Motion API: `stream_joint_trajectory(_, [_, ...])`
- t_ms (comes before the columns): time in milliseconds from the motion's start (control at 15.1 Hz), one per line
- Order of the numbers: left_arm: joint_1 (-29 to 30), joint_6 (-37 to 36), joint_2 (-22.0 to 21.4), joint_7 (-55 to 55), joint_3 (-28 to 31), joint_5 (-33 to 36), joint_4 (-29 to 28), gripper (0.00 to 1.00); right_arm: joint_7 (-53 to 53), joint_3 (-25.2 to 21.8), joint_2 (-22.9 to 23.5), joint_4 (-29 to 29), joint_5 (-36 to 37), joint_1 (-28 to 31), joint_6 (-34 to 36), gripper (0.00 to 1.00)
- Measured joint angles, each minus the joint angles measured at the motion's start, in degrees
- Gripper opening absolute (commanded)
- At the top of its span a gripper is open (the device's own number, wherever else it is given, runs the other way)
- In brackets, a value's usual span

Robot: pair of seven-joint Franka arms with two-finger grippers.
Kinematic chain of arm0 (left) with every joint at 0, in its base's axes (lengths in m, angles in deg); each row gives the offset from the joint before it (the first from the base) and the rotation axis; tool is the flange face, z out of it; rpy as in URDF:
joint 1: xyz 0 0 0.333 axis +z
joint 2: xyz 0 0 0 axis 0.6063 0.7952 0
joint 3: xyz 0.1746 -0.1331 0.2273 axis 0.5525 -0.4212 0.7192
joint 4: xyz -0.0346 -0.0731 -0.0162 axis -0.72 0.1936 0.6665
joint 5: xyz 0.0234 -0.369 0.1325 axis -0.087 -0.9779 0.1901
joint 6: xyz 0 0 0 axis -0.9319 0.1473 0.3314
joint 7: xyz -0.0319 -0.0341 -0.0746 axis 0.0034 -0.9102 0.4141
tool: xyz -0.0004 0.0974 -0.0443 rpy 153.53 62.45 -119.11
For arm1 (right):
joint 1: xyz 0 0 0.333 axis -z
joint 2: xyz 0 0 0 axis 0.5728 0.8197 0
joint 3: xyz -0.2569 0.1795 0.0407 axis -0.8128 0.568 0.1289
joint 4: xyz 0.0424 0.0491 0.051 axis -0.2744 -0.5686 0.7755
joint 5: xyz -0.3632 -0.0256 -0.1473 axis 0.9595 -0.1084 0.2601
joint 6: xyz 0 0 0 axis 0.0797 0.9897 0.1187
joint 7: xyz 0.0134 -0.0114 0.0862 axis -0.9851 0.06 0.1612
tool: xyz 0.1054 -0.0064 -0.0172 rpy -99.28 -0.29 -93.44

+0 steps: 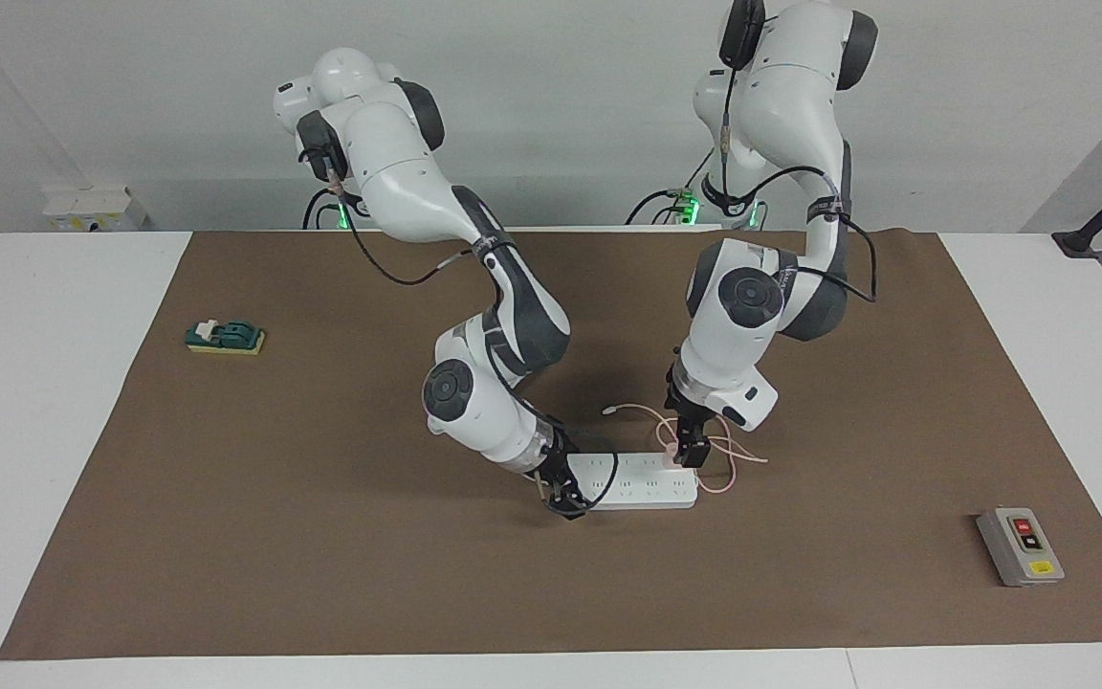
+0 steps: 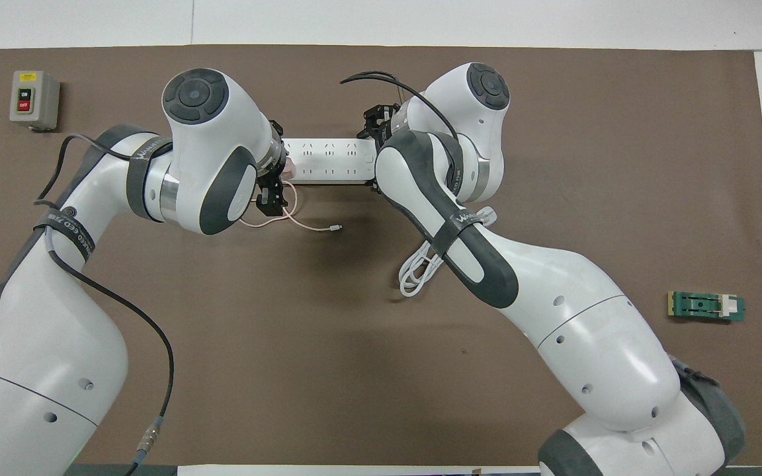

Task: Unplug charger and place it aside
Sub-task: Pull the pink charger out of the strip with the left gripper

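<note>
The pale pink charger (image 1: 670, 451) (image 2: 289, 170) is plugged into the white power strip (image 1: 642, 481) (image 2: 331, 158), at the strip's end toward the left arm's side. Its thin pink cable (image 1: 738, 457) (image 2: 305, 225) loops on the mat beside it, on the side nearer to the robots. My left gripper (image 1: 692, 452) (image 2: 275, 188) is down at the charger and covers most of it. My right gripper (image 1: 565, 500) (image 2: 374, 129) is down at the strip's other end.
The strip's thick white cord (image 2: 419, 268) lies coiled under my right arm. A grey box with red and black buttons (image 1: 1020, 545) (image 2: 34, 99) sits far out toward the left arm's end. A green block (image 1: 226, 337) (image 2: 706, 306) lies toward the right arm's end.
</note>
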Motion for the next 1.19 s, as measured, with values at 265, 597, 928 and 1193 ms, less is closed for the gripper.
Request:
stream_joint_trajectory(265, [0.0, 2.8, 0.2, 0.2, 0.2, 0.1, -1.0, 1.0, 0.0, 0.0, 0.1, 0.0, 0.0, 0.0, 0.0, 1.0])
stream_joint_trajectory(597, [0.0, 4.2, 0.3, 0.2, 0.3, 0.4, -2.6, 0.52, -0.2, 0.0, 0.0, 0.0, 0.0, 0.0, 0.0, 0.69])
stream_joint_trajectory(928, [0.0, 7.3, 0.3, 0.2, 0.4, 0.6, -2.6, 0.0, -0.2, 0.0, 0.0, 0.0, 0.0, 0.0, 0.0, 0.67])
stream_joint_trajectory(1193, [0.0, 7.7, 0.3, 0.2, 0.4, 0.7, -2.6, 0.0, -0.2, 0.0, 0.0, 0.0, 0.0, 0.0, 0.0, 0.67])
